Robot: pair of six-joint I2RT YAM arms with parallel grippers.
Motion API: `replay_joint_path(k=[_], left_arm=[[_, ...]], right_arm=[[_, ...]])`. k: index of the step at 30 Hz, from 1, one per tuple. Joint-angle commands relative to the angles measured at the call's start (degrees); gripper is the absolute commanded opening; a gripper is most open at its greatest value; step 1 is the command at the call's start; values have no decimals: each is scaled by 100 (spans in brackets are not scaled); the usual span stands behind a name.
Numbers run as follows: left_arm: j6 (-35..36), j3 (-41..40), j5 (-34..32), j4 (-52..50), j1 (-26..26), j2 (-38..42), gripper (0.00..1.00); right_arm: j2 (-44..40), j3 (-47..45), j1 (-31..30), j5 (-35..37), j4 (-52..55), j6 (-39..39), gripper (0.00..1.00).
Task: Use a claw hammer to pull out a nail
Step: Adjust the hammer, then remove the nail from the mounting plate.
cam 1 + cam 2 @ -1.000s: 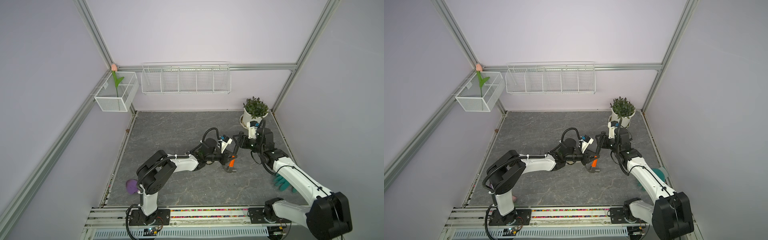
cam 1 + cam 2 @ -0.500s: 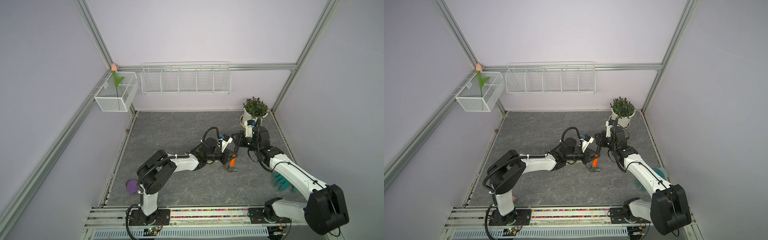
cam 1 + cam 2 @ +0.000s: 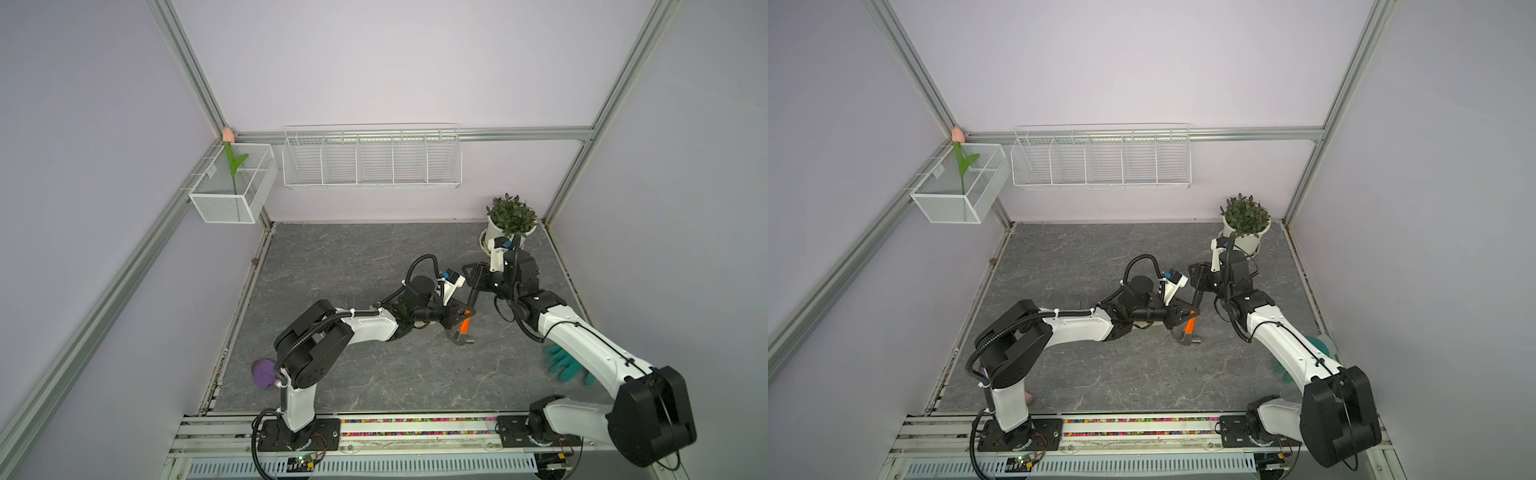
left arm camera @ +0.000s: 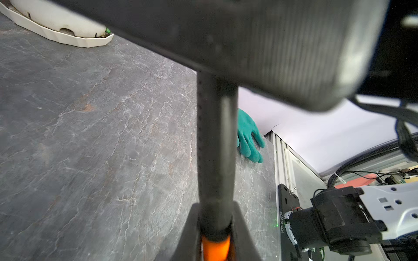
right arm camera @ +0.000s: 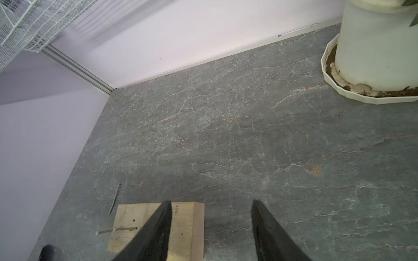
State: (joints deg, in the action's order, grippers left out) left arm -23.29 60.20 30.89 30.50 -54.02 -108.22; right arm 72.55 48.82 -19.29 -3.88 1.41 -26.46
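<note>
The claw hammer (image 3: 462,337) hangs head down over the grey floor, its black handle (image 3: 473,299) slanting up. My left gripper (image 3: 457,318) is shut on the handle just above the orange neck band (image 4: 216,247). In the left wrist view the handle (image 4: 214,146) runs up between my left gripper's (image 4: 215,206) fingers. My right gripper (image 3: 471,276) is at the handle's upper end. Its fingers (image 5: 166,217) stand open with nothing showing between them in the right wrist view. Beyond my right gripper (image 5: 210,202) lies a wood block (image 5: 187,226) with the nail (image 5: 117,230) sticking out of it.
A loose nail (image 5: 115,198) lies beside the block. The white potted plant (image 3: 509,224) stands at the back right. A teal glove (image 3: 565,365) lies under the right arm and a purple object (image 3: 264,374) sits by the left arm's base. Wire baskets (image 3: 372,160) hang on the walls.
My right gripper has moved left toward the hammer handle's upper end, and its jaws have narrowed. The left gripper and the hammer have stayed put.
</note>
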Motion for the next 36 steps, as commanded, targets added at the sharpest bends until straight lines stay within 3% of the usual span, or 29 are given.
replay_joint_path(k=[1, 8, 10, 15, 17, 21, 26, 32, 36], left_arm=[[61, 132, 22, 332, -15, 52, 0], [112, 117, -45, 214, -12, 61, 0], [-25, 48, -63, 329, 20, 114, 0], [-503, -390, 37, 990, 173, 438, 38], [-657, -630, 24, 1148, 270, 617, 45], [-858, -1140, -119, 1167, 492, 1166, 49], [-942, -1959, -620, 889, 871, 2206, 50], [-945, -2825, -2225, -515, 1364, 3799, 49], [-940, -3189, -2862, -1461, 1748, 4744, 50]], right_arm=[[-43, 90, -35, 11, -65, 2, 49], [39, 45, -197, 191, -112, 29, 7], [-14, -61, -273, 206, -264, 90, 7], [-546, -473, -750, 728, -961, 408, 7], [-737, -520, -950, 1138, -1026, 567, 7], [-1061, -573, -1402, 2146, -1291, 1004, 7], [-1034, -338, -1832, 2847, -1609, 1607, 7], [-380, 430, -2348, 3259, -1697, 2393, 7], [25, 899, -2583, 3288, -1657, 2652, 7]])
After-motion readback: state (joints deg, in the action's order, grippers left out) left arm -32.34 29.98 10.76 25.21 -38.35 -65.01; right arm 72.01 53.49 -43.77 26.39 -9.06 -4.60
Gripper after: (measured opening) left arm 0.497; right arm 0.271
